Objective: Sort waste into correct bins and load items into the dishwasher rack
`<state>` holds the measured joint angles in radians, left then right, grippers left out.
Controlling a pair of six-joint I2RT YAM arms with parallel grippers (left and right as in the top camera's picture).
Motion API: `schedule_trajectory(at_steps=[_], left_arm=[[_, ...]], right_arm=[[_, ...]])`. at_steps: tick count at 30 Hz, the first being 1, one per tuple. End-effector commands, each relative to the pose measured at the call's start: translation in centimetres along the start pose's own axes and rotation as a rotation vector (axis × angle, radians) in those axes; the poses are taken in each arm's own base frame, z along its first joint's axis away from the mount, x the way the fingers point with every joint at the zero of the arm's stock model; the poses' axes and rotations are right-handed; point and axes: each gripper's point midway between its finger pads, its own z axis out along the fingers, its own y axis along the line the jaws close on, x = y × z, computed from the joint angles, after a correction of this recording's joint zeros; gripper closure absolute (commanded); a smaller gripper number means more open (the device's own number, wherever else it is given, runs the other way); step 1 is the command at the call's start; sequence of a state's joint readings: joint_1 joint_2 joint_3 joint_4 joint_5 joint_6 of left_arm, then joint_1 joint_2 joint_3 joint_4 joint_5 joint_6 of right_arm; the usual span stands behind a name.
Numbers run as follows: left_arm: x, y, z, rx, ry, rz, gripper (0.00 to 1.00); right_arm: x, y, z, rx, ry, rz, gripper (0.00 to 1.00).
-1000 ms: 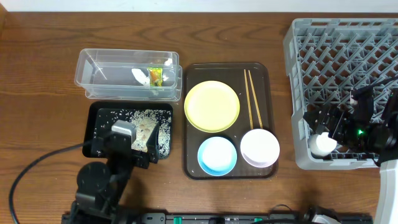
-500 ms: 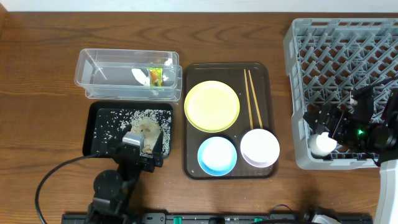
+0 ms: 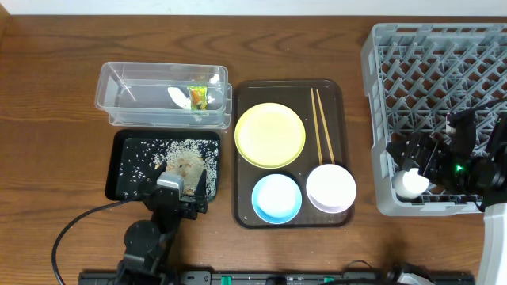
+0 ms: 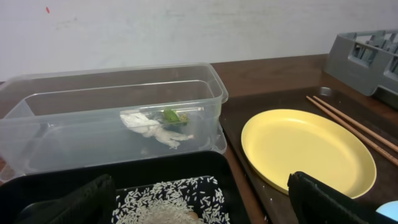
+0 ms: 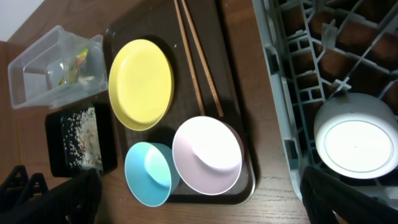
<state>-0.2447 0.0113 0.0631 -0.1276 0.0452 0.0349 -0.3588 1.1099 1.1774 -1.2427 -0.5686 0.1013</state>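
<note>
The clear tub holds the snack wrapper and white paper scraps, also seen in the left wrist view. The black tray holds rice grains and the brownish lump. My left gripper is open and empty over the tray's near edge, with rice between its fingers. The yellow plate, blue bowl, pink bowl and chopsticks lie on the brown serving tray. The white cup sits upside down in the grey rack. My right gripper is open and empty near the cup.
The brown serving tray sits between the bins and the rack. The tub lies directly behind the black tray. A black cable runs from the left arm across the near left of the table. The rack reaches the table's right edge.
My left gripper has drawn back toward the near edge of the black tray, uncovering the lump and rice. The right arm and the dishes have not moved.
</note>
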Motion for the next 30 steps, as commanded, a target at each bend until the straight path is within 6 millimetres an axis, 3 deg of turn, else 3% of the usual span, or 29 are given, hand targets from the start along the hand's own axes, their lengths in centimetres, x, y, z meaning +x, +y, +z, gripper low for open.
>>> schedule_trajectory(at_steps=[1, 30], left_arm=[[1.25, 0.41, 0.24, -0.021, 0.023, 0.017, 0.1], [1.3, 0.41, 0.25, -0.02, 0.025, 0.017, 0.1]], right_arm=[[-0.32, 0.23, -0.47, -0.003, -0.02, -0.012, 0.01], [-0.32, 0.23, -0.47, -0.003, -0.02, -0.012, 0.01]])
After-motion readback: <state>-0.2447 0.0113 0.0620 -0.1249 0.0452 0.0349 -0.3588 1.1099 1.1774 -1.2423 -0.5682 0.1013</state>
